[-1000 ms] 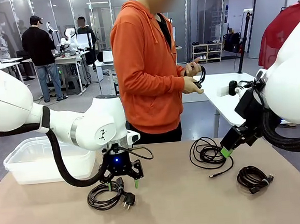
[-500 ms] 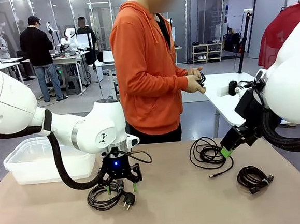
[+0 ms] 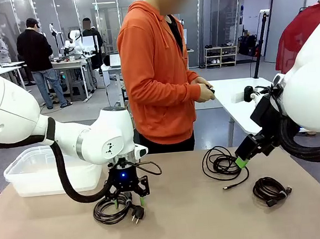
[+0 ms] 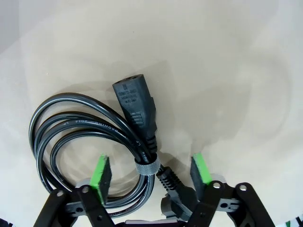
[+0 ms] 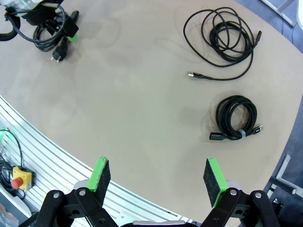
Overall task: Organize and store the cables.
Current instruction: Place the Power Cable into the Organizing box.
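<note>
A coiled black power cable (image 3: 112,207) with plugs lies at the table's front left. My left gripper (image 3: 130,202) stands straight down over it. In the left wrist view its green pads (image 4: 101,172) straddle the cable's (image 4: 85,137) strapped neck without pinching it, and my left gripper (image 4: 151,170) is closing. A loose thin cable (image 3: 221,163) lies at the centre right, and a tight coil (image 3: 270,189) sits nearer the front right. My right gripper (image 5: 157,177) hangs open and empty high over the table, looking down on the loose cable (image 5: 227,35) and the tight coil (image 5: 236,118).
A white translucent bin (image 3: 42,170) stands at the table's left edge. A person in an orange hoodie (image 3: 156,70) stands at the far side with both hands together at chest height. Bare tabletop lies between the left and right cables.
My left gripper has sunk onto the power cable and its fingers have drawn in a little. The person's hands have gathered up the cable they held. My right arm has stayed still.
</note>
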You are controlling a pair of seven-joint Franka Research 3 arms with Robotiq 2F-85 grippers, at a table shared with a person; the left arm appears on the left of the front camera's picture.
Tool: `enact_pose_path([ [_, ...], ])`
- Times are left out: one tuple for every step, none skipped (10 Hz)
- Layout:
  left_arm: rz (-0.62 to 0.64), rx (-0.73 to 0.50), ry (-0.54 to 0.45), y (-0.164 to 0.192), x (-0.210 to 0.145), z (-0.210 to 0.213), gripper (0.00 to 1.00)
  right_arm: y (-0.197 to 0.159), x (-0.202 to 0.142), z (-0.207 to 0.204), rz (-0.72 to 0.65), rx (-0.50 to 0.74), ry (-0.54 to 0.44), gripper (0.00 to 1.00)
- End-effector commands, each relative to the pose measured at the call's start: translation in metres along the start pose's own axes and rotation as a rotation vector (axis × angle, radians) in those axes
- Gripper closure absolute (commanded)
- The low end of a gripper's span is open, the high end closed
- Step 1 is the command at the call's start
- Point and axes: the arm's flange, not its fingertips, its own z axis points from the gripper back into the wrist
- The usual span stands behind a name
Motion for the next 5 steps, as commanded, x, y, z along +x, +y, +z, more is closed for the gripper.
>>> enact_pose_path([
  [0.007, 0.035, -0.031, -0.0039, 0.0021, 0.0037, 0.69, -0.0010, -0.0012, 0.0002, -0.008, -0.006, 0.006, 0.00],
  [0.007, 0.035, -0.034, -0.0045, 0.0019, 0.0053, 0.93, -0.0010, -0.0012, 0.0002, -0.008, -0.006, 0.006, 0.00],
  [0.008, 0.041, -0.032, -0.0047, 0.0015, 0.0062, 1.00, -0.0010, -0.0012, 0.0002, -0.008, -0.006, 0.006, 0.00],
  [0.013, 0.046, -0.022, -0.0043, 0.0014, 0.0063, 1.00, -0.0010, -0.0012, 0.0002, -0.008, -0.006, 0.006, 0.00],
  [0.032, 0.055, -0.013, -0.0038, 0.0025, 0.0061, 1.00, -0.0010, -0.0012, 0.0002, -0.008, -0.006, 0.006, 0.00],
])
